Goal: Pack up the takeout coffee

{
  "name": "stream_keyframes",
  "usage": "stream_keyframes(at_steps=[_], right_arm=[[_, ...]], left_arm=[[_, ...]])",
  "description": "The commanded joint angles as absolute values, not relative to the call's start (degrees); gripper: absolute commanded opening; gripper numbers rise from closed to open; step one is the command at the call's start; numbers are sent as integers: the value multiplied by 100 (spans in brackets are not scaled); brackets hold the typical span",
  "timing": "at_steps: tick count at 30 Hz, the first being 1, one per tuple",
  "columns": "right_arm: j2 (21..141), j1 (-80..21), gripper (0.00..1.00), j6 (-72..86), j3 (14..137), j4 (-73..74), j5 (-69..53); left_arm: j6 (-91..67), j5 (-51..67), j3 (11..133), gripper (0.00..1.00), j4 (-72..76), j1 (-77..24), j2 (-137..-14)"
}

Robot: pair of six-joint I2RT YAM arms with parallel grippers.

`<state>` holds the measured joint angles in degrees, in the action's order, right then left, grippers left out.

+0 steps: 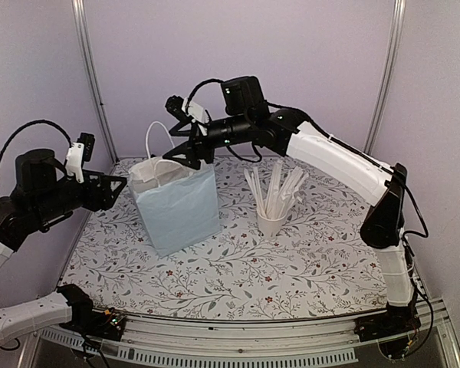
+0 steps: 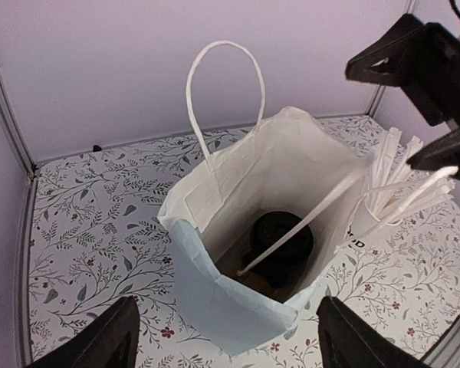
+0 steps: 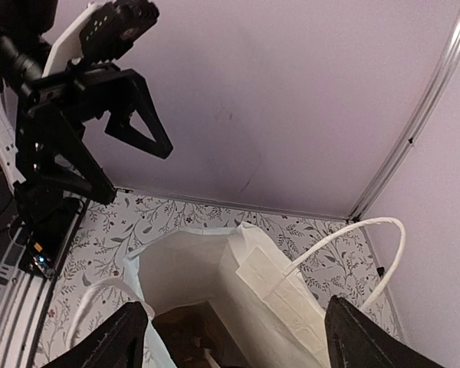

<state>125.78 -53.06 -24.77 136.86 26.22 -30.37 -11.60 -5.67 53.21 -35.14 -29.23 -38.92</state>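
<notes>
Floral table (image 1: 238,276) between lilac walls (image 1: 291,61) bears a white bag (image 1: 180,211) holding the black cup (image 2: 276,226); left gripper (image 2: 228,326) and right gripper (image 3: 238,326) stand spread.

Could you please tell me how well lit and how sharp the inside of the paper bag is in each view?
Top external: even, soft light, but the paper bag hides its inside. Left wrist: the interior is shaded, the black cup nearly featureless; near fingers look soft. Right wrist: bag bottom dark, contents unreadable.
</notes>
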Motion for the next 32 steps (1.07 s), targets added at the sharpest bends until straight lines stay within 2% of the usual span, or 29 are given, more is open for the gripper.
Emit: stream_keyframes(at_steps=[1,6,10,12,17,22,27,32], right_arm=[[12305,-5290,91,-2485,13845,2616,-2738],[11094,-5068,98,-2631,12921,2637,-2690],[10125,-4647,99,-2768,11979,2765,-2458],[9724,-4321,99,-2839,11378,2758,-2272],[8573,-3156,99,-2381,9561,2056,-1828],[7669,-1358,99,-1595,8330,1810,-2594],[6808,-1216,99,-595,6870,1110,-1390],[6191,-1188,99,-525,6364,813,-1360]], left_arm=[[-1338,-380,5203,82,-3329,-2865,-3772],[-1289,-464,4955,83,-3103,-2867,-3708],[-1165,-570,4905,84,-2852,-2863,-3860],[-1035,-787,4923,87,-2740,-2863,-3959],[-794,-1874,5270,99,-2615,-2854,-4251],[-888,-2097,5863,99,-2759,-2825,-4652],[-1017,-2038,5821,97,-2591,-2814,-4819],[-1111,-1701,5864,96,-2499,-2809,-4957]])
